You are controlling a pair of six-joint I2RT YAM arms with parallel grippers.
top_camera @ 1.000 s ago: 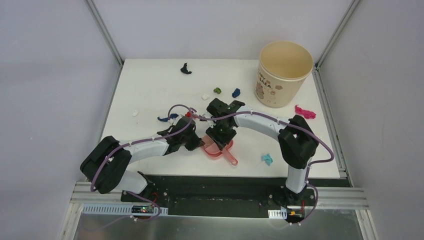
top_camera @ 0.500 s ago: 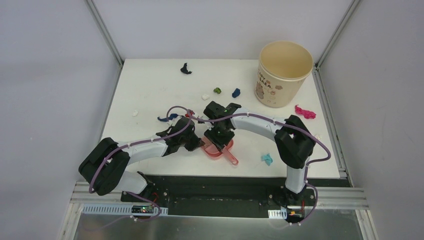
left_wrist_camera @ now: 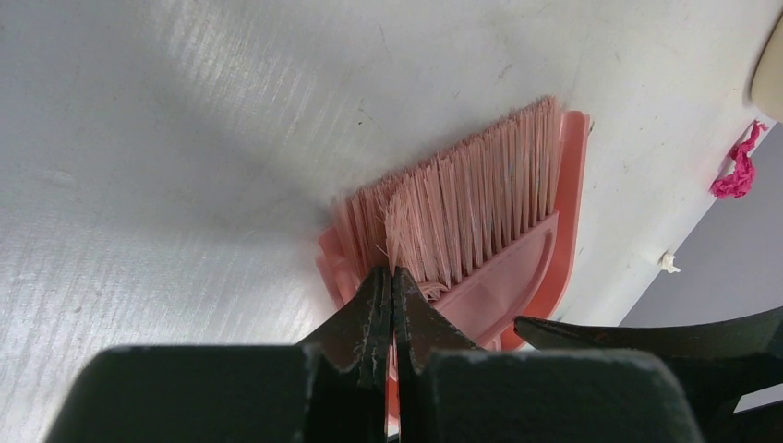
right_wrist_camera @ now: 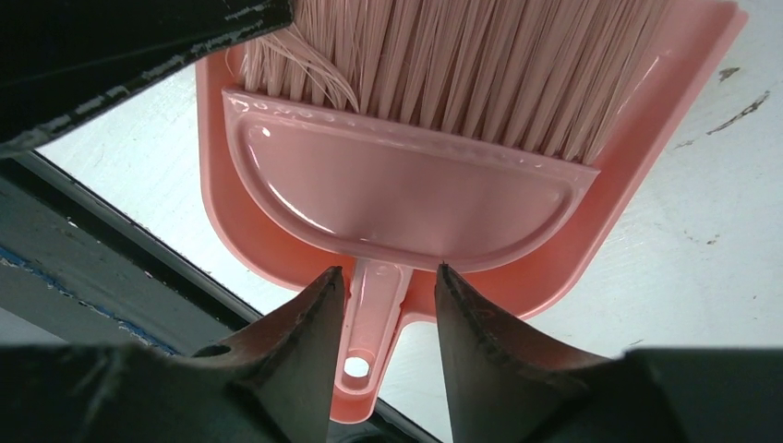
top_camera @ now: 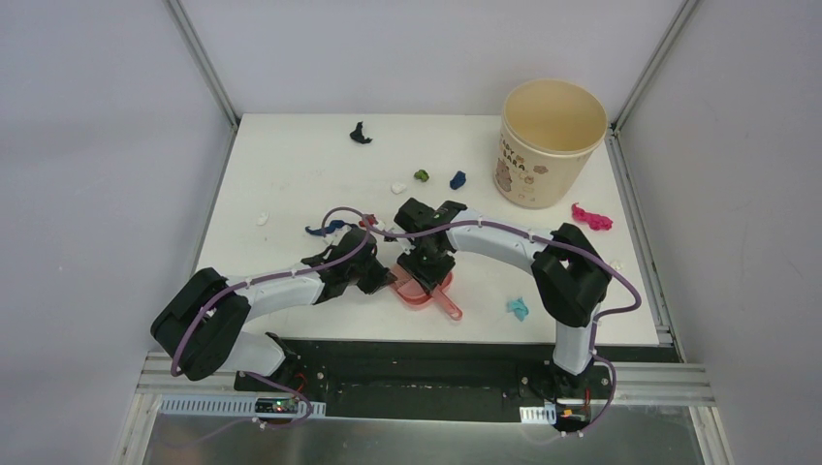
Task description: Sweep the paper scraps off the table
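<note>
- I start at my near side. The white flat table [top_camera: 281, 165] has a black front edge. A small teal paper scrap [top_camera: 518, 308] lies close to that edge, to the right of the tools.
- The pink plastic dustpan [top_camera: 419, 291] lies flat on the table near the front, about in the middle. The pink brush with long bristles [left_wrist_camera: 480, 208] lies in it, and the bristles point at the pan's wide lip.
- My right claw [right_wrist_camera: 388, 270] is open. Its two fingers stand on either side of the thin pink handle with a small hole [right_wrist_camera: 369, 332]. There is a little gap on each side, so it is not squeezing.
- My left claw [left_wrist_camera: 388, 277] is closed tight. Its tips touch the bristles at one corner of the brush. I cannot tell if any bristles are pinched.
- A bit farther, left of the claws, lies a long dark blue scrap [top_camera: 323, 231]. A tiny white scrap [top_camera: 262, 219] lies farther left.
- Over on the right, a bright pink scrap [top_camera: 591, 217] lies near the bucket's foot.
- Farther back, three bits sit in a row: a white bit [top_camera: 398, 187], a green bit [top_camera: 422, 175] and a dark blue bit [top_camera: 458, 179].
- The beige round bucket [top_camera: 553, 136] stands upright at the far right corner.
- A black scrap [top_camera: 361, 134] lies near the far edge.
- All these paper scraps lie on the table, apart from the dustpan.
</note>
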